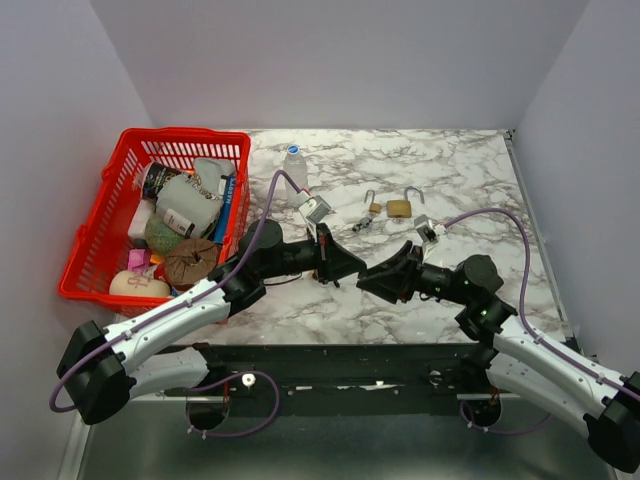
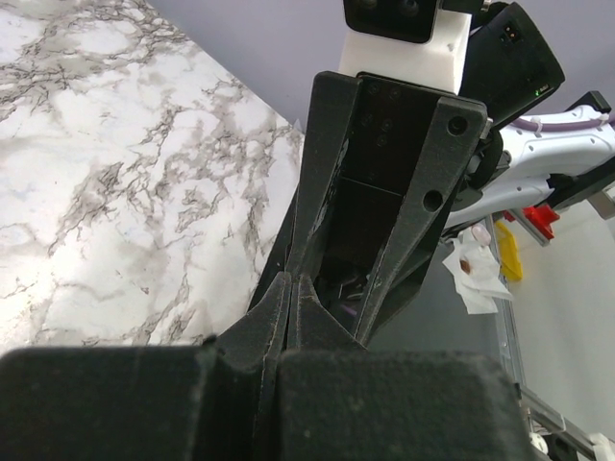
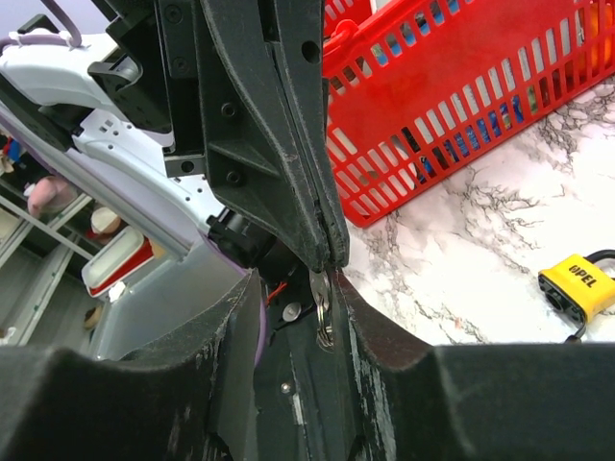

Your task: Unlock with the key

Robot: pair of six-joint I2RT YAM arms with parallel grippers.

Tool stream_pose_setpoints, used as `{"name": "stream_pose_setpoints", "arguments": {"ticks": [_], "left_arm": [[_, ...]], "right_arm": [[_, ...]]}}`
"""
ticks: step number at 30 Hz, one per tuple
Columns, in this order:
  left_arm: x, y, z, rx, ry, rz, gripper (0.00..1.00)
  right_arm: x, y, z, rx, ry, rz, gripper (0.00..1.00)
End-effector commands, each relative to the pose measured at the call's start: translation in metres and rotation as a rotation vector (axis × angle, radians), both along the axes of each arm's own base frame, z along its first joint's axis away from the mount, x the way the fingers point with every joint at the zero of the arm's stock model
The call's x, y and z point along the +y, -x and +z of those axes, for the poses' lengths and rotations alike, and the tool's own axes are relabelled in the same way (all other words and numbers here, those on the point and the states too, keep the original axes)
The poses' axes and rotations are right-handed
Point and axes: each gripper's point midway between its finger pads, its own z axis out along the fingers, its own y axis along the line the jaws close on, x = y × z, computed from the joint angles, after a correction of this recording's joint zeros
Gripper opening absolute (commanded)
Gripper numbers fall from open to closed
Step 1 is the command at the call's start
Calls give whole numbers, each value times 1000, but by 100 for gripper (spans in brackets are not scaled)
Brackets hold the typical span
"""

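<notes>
1 legible word, on the yellow padlock (image 3: 579, 288)
Black letters on its body seem to read "OPEL" from the right wrist; labels on items in the red basket (image 1: 90, 235) are too small to read.

Cluttered red basket (image 1: 185, 133); probably a bottle (image 1: 294, 165).

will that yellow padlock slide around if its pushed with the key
It probably slides: the yellow padlock lies flat and unheld on the glossy marble table. It looks like solid metal, so it is likely stiff and heavy for its size. Lying flat, it should hardly tip or roll.
</notes>
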Motion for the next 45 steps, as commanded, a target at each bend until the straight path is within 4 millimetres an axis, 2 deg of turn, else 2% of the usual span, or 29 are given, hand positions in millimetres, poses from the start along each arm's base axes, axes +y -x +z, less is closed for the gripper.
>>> {"name": "stream_pose_setpoints", "arguments": {"ticks": [1,7,11,20,25,36,40,44,45], "left_arm": [[3,-3,27,-63,48,23,0],[3,-2,30,-67,58,20,0],[3,-1,27,-57,51,17,0],[1,3,22,-47,45,-12,0],[1,4,20,-44,43,-20,0],[-1,4,12,-38,23,-30,0],[0,4,8,-48,7,-30,0],[2,0,6,-68,-28,-11,2],[4,-2,0,-76,-59,-4,2]], "right_arm": [[0,0,-12,4,25,-4,43],[1,-1,-16,12,33,-7,42],[-1,-2,-13,2,21,-21,35],[-2,-7,-6,-22,13,-50,43],[-2,-7,-3,-33,10,-48,43],[0,-6,-1,-35,-14,-33,18],[-2,-6,-3,-37,-33,-50,1],[-8,-11,-3,-39,-57,-103,1],[-9,-12,-4,-40,-58,-112,1]]}}
